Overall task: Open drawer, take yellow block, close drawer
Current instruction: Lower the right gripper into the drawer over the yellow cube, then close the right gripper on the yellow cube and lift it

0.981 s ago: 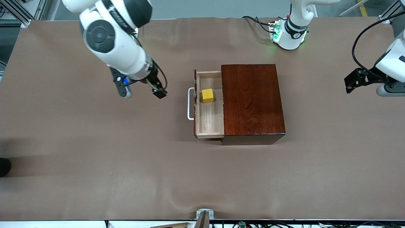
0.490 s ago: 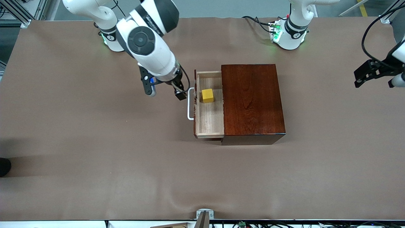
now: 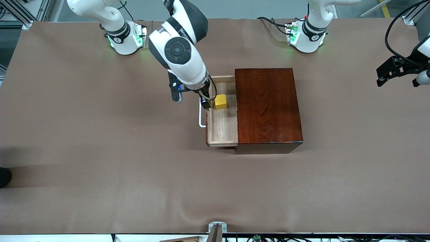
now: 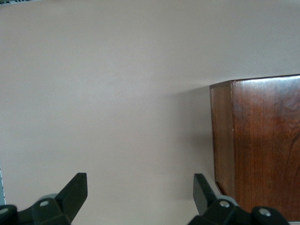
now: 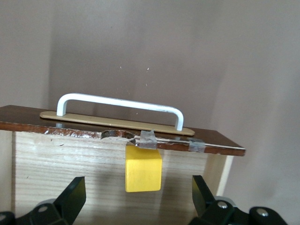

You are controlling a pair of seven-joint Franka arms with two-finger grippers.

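Swinging in from bare bench (image 3: pixel 100 134) to hover over open drawer (image 3: pixel 221 129), right gripper (image 3: pixel 190 97) jaws spread, still above and beside yellow block (image 3: pixel 220 101); left gripper (image 3: pixel 398 72) waiting, jaws spread.

Bright-yellow block (image 3: pixel 220 101), pale-wood drawer (image 3: pixel 221 127) with white handle (image 3: pixel 201 119), glossy reddish-brown box (image 3: pixel 267 106), brown table (image 3: pixel 100 151)

A brown-covered table (image 3: pixel 100 151) carries 1 reddish-brown wooden box (image 3: pixel 267 107).

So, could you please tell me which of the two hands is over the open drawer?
The right hand, open above the drawer beside the yellow block. The left hand waits, open, over the table's edge.
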